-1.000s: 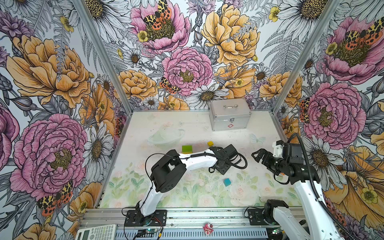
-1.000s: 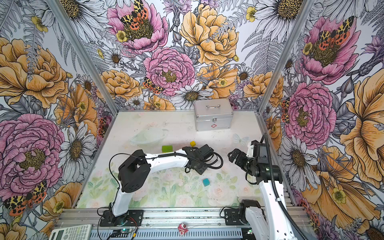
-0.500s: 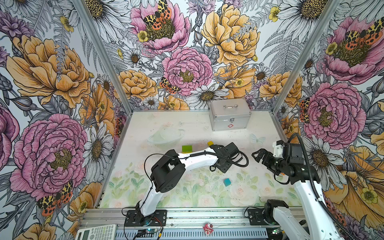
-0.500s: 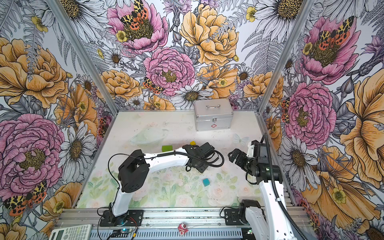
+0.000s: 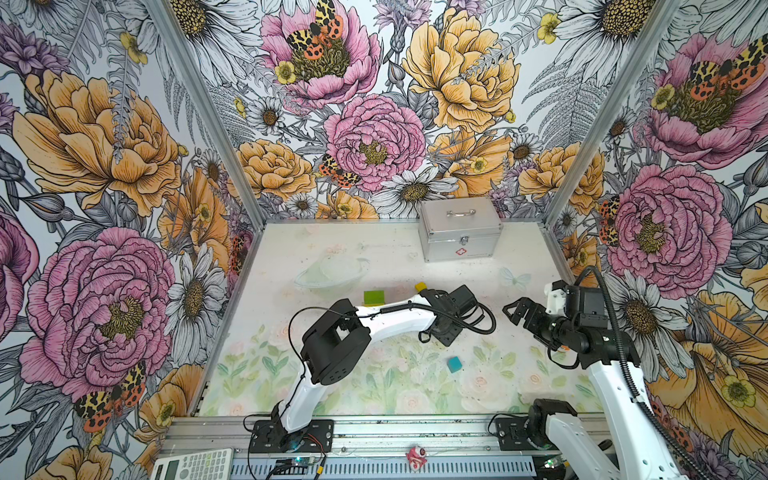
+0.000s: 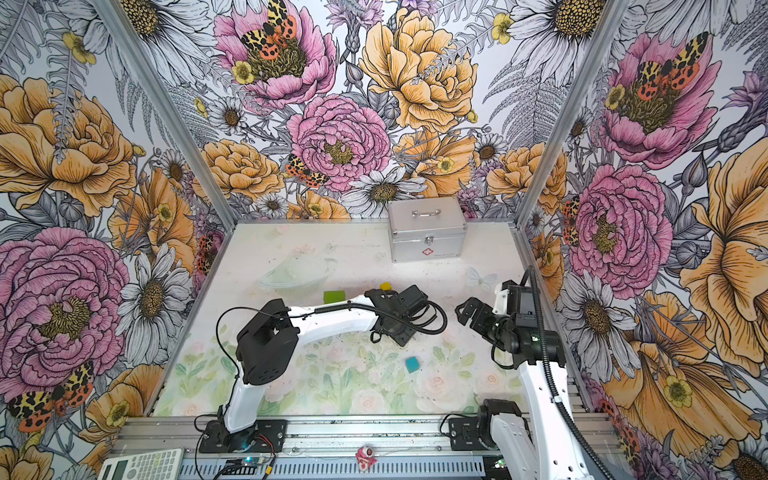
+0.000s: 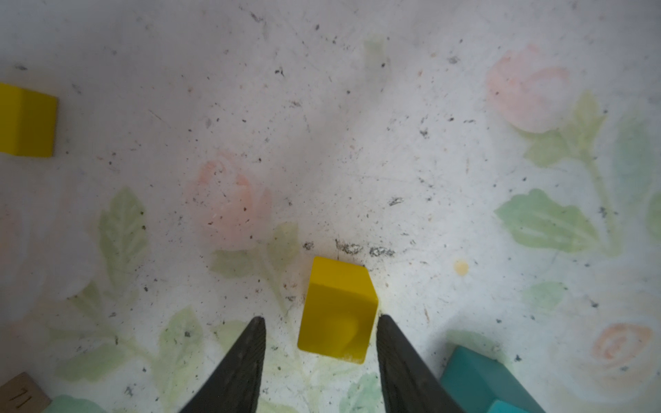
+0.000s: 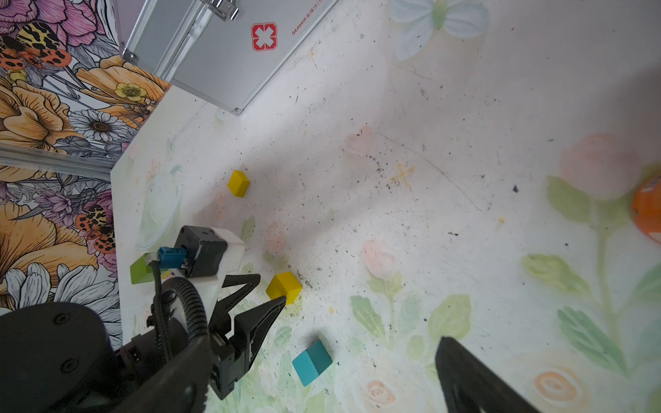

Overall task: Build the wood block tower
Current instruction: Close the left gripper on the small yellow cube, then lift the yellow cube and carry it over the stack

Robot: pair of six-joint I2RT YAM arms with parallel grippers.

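My left gripper (image 7: 322, 336) is low over the table, open, its jaws straddling a yellow cube (image 7: 336, 311). One fingertip (image 7: 388, 327) is at the cube's edge and the other stands clear of it. In both top views the wrist hides this cube and the left gripper (image 5: 436, 334). A second yellow cube (image 5: 420, 286) lies behind that wrist, and a teal cube (image 5: 454, 364) in front of it. A green block (image 5: 374, 297) shows behind the left forearm, with whatever is under it hidden. A tan block corner (image 7: 21, 393) shows in the left wrist view. My right gripper (image 5: 515, 309) hovers open and empty at the right.
A silver metal case (image 5: 459, 228) stands at the back right. A pale dish (image 5: 332, 270) shape is printed at the back left of the mat. An orange object (image 8: 647, 211) sits at the edge of the right wrist view. A calculator (image 5: 193, 463) and a pink toy (image 5: 417, 455) are on the front rail.
My left wrist has edged slightly toward the back of the table. The right arm has not moved.
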